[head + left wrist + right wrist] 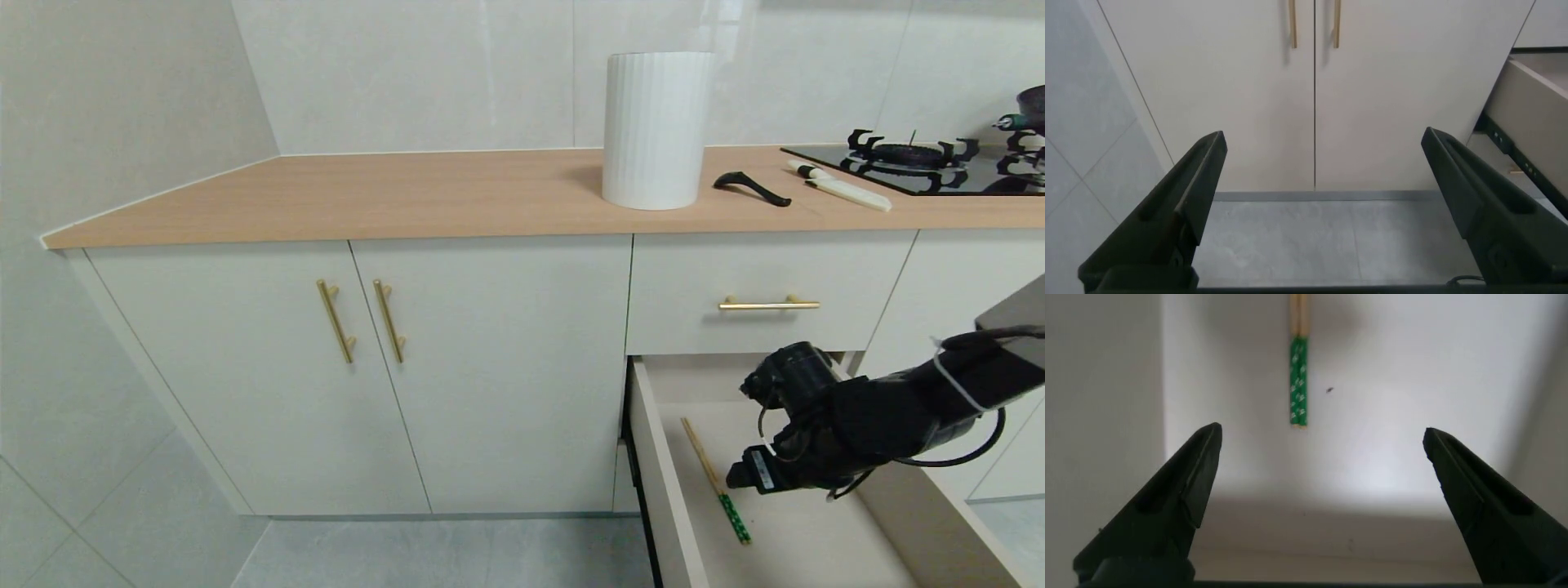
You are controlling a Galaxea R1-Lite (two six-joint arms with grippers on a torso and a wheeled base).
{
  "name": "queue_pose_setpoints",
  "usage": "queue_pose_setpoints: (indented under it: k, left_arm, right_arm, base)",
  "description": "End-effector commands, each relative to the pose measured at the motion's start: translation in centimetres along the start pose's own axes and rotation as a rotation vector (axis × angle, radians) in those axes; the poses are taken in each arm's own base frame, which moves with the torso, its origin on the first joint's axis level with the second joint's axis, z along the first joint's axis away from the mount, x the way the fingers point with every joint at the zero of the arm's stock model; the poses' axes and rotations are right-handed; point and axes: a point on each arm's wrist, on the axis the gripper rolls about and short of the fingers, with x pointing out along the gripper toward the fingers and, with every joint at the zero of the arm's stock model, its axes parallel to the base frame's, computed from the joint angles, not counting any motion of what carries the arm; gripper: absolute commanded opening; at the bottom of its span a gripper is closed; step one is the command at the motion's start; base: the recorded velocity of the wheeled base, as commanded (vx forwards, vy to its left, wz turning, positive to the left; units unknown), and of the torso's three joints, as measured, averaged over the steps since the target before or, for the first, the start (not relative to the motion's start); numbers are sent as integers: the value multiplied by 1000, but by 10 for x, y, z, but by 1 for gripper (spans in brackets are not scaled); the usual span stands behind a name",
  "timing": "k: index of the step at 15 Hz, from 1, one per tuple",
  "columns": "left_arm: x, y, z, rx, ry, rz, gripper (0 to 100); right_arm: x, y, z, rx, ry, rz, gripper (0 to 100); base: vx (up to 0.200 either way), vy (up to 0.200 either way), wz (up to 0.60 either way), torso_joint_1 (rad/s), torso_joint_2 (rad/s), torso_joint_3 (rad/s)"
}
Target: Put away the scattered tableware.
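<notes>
The pair of thin wooden chopsticks with green ends (717, 490) lies flat inside the open pale drawer (653, 457); the right gripper (1320, 441) hangs just above it, jaws wide apart, holding nothing; the left gripper (1323, 147) is low by the cupboard doors, also wide open and empty; so this put-away looks done; next, the arm should go up to the wooden counter (408, 196) for the small black curved tool (751, 188) and the long white piece (841, 189), maybe a knife.
</notes>
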Motion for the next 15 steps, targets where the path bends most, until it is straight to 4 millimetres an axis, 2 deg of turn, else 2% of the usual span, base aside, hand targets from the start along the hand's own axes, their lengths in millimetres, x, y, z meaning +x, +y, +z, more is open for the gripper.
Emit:
queue_pose_setpoints:
  k: [1,5,15]
  left_arm:
    - [0,0,0,-1,2,0,100]
    - [0,0,0,0,2,0,100]
    - [0,0,0,-1,2,0,100]
  right_arm:
    - [-51,-10,5,19,-132,28,100]
    - [-80,-14,3,-7,-205,38,100]
    - [-79,-15,3,-7,-205,37,100]
  base:
    - [0,0,0,0,0,0]
    - [0,0,0,15,-142,-187]
    - [0,0,0,115,-469,-333]
